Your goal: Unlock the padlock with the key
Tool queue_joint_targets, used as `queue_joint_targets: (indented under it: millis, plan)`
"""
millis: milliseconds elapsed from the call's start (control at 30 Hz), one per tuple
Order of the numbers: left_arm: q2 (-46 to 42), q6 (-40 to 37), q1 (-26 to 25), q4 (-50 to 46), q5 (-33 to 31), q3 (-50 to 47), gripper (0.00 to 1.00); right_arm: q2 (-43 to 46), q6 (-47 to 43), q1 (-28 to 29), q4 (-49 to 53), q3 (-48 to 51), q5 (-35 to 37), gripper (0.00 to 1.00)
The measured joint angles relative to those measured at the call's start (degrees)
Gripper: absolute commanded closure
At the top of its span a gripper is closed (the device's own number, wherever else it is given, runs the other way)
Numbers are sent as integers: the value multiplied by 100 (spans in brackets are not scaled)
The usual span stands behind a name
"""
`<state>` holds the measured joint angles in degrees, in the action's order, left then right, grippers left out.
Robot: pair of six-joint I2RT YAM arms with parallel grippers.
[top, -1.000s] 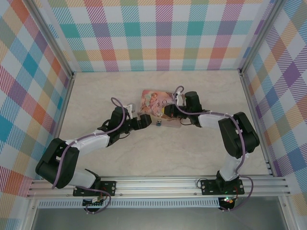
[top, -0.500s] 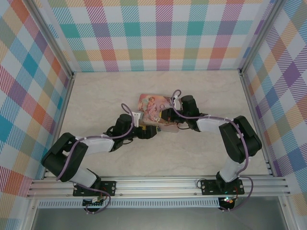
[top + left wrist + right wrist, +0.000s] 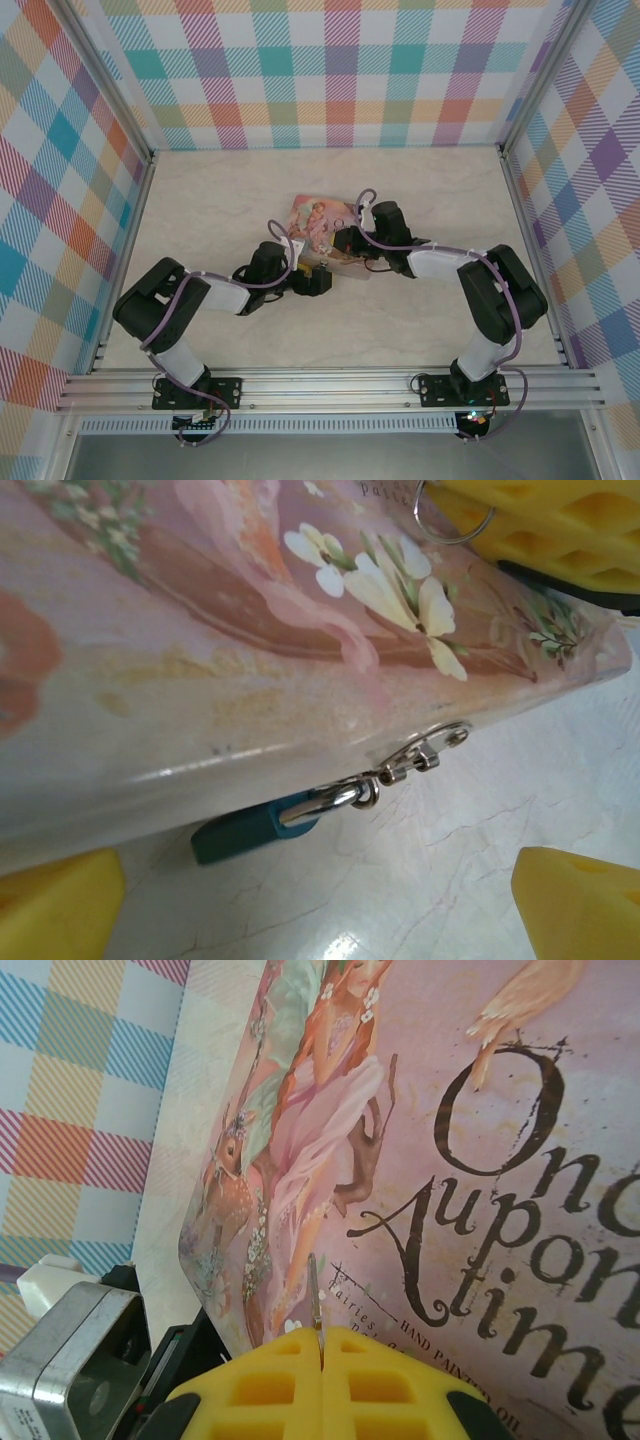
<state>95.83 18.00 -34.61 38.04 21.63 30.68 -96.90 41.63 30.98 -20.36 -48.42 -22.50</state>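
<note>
The padlock, blue-teal with a silvery shackle, hangs from the clasp on the front edge of the pink tin and is clear of the table. My left gripper is open, with its yellow pads wide on either side of the padlock and not touching it. Over the tin's lid, my right gripper is shut on the key, whose thin blade sticks out past the pads. From above, the left gripper sits at the tin's near edge and the right gripper over it.
The tin lies mid-table on a pale marble-look surface. A silver ring hangs by the right gripper's yellow pads. Checked walls close off the back and both sides.
My left gripper has swung right and nearer, down to the tin's front edge where the padlock hangs. The right gripper has shifted slightly left over the lid, still shut on the key.
</note>
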Motion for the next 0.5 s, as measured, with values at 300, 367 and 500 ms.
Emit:
queue_joint_targets:
  millis: [300, 367, 500]
  plan:
    - [245, -632, -254, 260, -887, 0, 12, 0, -4, 98, -15, -13, 243, 100]
    - [304, -688, -304, 306, -1040, 11, 16, 2, -4, 103, -15, -13, 262, 100]
    - [367, -719, -363, 299, -1281, 59, 21, 11, -7, 114, -4, -15, 304, 100]
